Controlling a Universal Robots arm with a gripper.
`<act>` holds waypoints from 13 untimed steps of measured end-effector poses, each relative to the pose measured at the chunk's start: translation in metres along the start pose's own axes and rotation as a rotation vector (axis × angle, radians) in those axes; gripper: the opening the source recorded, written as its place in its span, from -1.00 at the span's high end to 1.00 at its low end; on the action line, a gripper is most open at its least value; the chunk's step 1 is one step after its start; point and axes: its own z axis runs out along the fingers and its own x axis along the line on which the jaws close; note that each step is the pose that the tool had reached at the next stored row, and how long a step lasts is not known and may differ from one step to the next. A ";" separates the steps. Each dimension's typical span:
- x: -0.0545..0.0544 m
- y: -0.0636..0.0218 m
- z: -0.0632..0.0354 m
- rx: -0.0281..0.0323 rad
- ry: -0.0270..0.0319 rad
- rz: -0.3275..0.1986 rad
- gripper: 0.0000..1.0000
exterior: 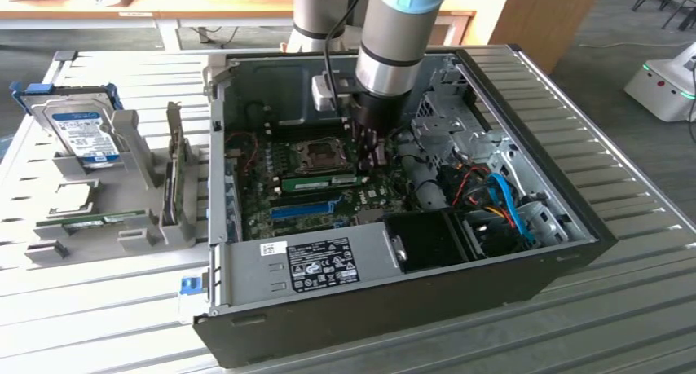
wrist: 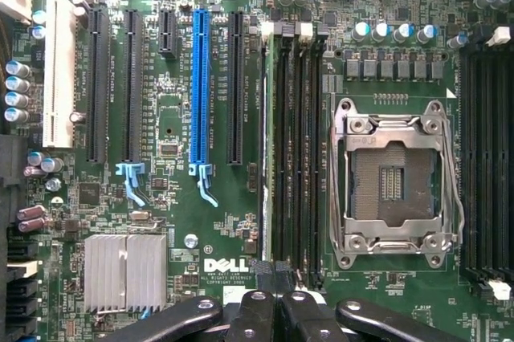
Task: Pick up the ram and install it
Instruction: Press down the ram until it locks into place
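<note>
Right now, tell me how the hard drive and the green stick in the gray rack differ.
The hard drive is silver with a blue-and-white label; the green stick is a bare circuit board. The hard drive is broad and thick, the green stick narrow and thin. The hard drive stands upright; the green stick lies lengthwise, low in its cradle. Both sit in the gray rack, outside the computer case, on the exterior view's left.

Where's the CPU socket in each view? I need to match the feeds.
Exterior view: CPU socket on the motherboard, farther from the camera than the blue slot.
Wrist view: CPU socket between two banks of black memory slots.
Shared landmark: the blue slot.
</note>
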 end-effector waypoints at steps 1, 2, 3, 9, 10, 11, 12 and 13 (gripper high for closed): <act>0.000 0.0000 -0.0010 -0.0003 0.0006 0.000 0.80; 0.000 0.0000 -0.0018 -0.0004 0.0005 0.000 0.80; 0.000 0.0000 -0.0028 -0.0007 0.0005 0.000 0.80; 0.000 0.0002 -0.0091 -0.0023 0.0010 0.000 0.80; 0.000 0.0002 -0.0101 -0.0026 0.0011 0.000 0.80; 0.000 0.0002 -0.0111 -0.0029 0.0012 0.000 0.80; 0.000 0.0003 -0.0121 -0.0032 0.0013 0.000 0.80; 0.000 0.0003 -0.0129 -0.0034 0.0015 0.000 0.80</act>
